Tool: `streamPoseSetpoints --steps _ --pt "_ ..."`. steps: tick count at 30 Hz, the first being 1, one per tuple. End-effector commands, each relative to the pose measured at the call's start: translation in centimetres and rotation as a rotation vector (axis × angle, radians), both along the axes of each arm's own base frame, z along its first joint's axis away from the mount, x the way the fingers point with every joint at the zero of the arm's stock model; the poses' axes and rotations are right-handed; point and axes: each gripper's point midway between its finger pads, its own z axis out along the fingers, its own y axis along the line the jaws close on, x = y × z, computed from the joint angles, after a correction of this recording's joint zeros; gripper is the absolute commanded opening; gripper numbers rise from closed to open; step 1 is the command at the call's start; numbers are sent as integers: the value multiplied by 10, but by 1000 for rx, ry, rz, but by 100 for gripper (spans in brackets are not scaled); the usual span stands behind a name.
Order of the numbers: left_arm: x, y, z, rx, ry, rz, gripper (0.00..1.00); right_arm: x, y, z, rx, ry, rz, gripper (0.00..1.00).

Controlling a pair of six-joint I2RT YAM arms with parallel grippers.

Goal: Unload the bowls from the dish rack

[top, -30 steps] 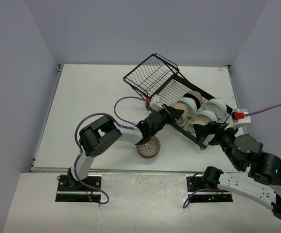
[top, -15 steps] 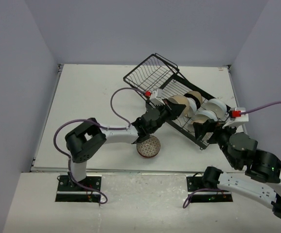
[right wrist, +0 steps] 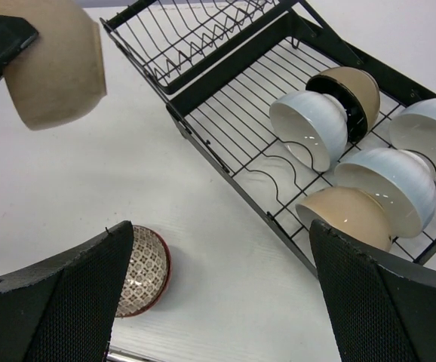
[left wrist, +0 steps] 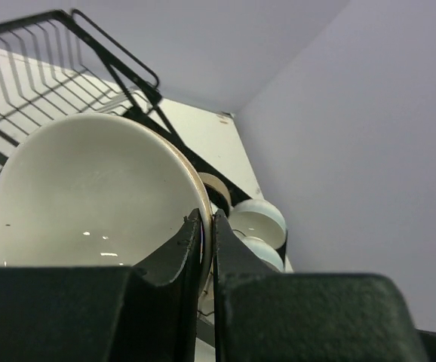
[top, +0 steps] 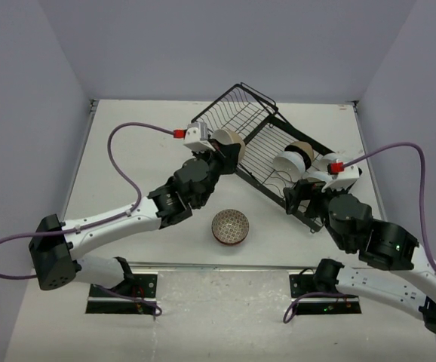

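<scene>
My left gripper (top: 218, 153) is shut on the rim of a tan bowl with a white inside (top: 230, 141) and holds it in the air, left of the black wire dish rack (top: 257, 124). In the left wrist view the fingers (left wrist: 191, 245) pinch the bowl's rim (left wrist: 90, 188). The bowl also shows in the right wrist view (right wrist: 52, 64). My right gripper (top: 299, 197) is open and empty above the table by the rack's near edge (right wrist: 225, 162). Several bowls stand in the rack: white ones (right wrist: 308, 128), a tan one with a black inside (right wrist: 351, 92), and a tan one (right wrist: 346, 215).
A brown patterned bowl (top: 230, 226) stands upright on the table in front of the rack, to the left of my right gripper. The rack's hinged basket (top: 233, 113) is tilted up at its far end. Grey walls close in the table.
My left gripper has lifted the tan bowl out of the rack and carried it up and to the left. My right gripper has shifted a little left along the rack's near edge.
</scene>
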Motion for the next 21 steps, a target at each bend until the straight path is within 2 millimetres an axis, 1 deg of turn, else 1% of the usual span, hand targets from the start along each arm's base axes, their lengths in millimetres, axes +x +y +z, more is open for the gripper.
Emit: streamPoseSetpoints --steps 1,2,4,5,6,7,8,9,10,11,13,14,15,16,17,18,20,21 --pt "8 26 -10 66 -6 100 0 5 5 14 33 -34 -7 99" --pt "7 31 -20 101 19 120 0 5 7 15 38 -35 -1 99" --pt "6 42 -27 117 47 156 0 6 9 14 33 -32 2 99" --pt "6 55 -40 172 80 204 0 6 10 14 35 -31 3 99" --pt "5 62 -44 185 101 235 0 6 11 14 35 -30 6 99" --pt "2 75 -59 266 142 264 0 7 12 13 35 -29 11 99" --pt "3 90 -62 302 152 327 0 7 14 12 33 -27 14 99" --pt "2 98 -65 316 169 359 0 7 14 11 25 -24 18 99" --pt "0 107 -77 382 196 377 0 8 17 9 13 -19 22 99" --pt "0 117 -82 409 208 408 0 8 18 9 9 -17 25 99" --pt "-1 125 -94 448 240 428 0 9 20 8 -4 -12 31 99" --pt "0 132 -108 502 279 425 0 9 24 5 -12 -3 41 99" --pt "1 134 -115 528 300 419 0 10 25 4 -20 1 45 99" --pt "0 138 -129 587 334 414 0 11 27 4 -30 4 50 99" --pt "2 139 -137 606 362 399 0 12 30 0 -45 13 53 99" --pt "1 141 -144 632 380 392 0 15 35 -7 -78 34 57 99" --pt "2 141 -162 675 425 352 0 19 39 -18 -129 69 55 99" --pt "1 141 -168 694 443 336 0 24 45 -29 -170 101 54 99"
